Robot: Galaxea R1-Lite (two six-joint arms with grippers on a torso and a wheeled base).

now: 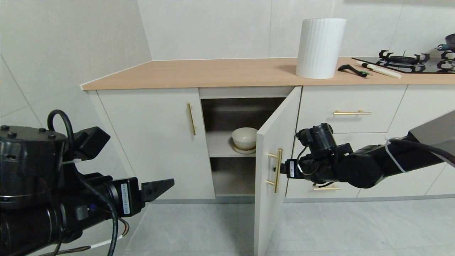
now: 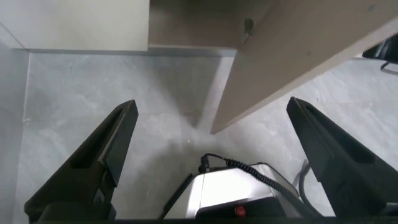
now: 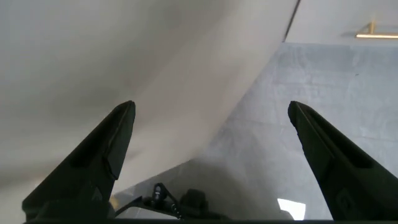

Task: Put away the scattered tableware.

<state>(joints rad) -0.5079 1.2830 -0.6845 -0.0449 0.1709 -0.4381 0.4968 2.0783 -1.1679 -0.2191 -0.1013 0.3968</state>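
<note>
While the right gripper (image 1: 281, 167) sits with fingers spread wide just beside the gold handle (image 1: 278, 158) of the open cabinet door (image 1: 275, 131), the left gripper (image 1: 164, 185) hangs equally released, low over the floor (image 1: 213, 227). Inside the cabinet, a bowl (image 1: 244, 137) rests on a plate (image 1: 244, 150) on the shelf (image 1: 220, 144).

I read this as a home kitchen: wood-look countertop (image 1: 213, 73) w/ gas hob (image 1: 405, 62) at far right, tiled wall (image 1: 213, 28) behind. Below, white base cabinets (image 1: 153, 142) & drawers (image 1: 352, 103) w/ brass handles (image 1: 192, 119). One cabinet door (image 1: 273, 199) stands open, bowl (image 1: 244, 138) on shelf (image 1: 220, 145) inside; utensils (image 1: 376, 69) on counter by hob.
</note>
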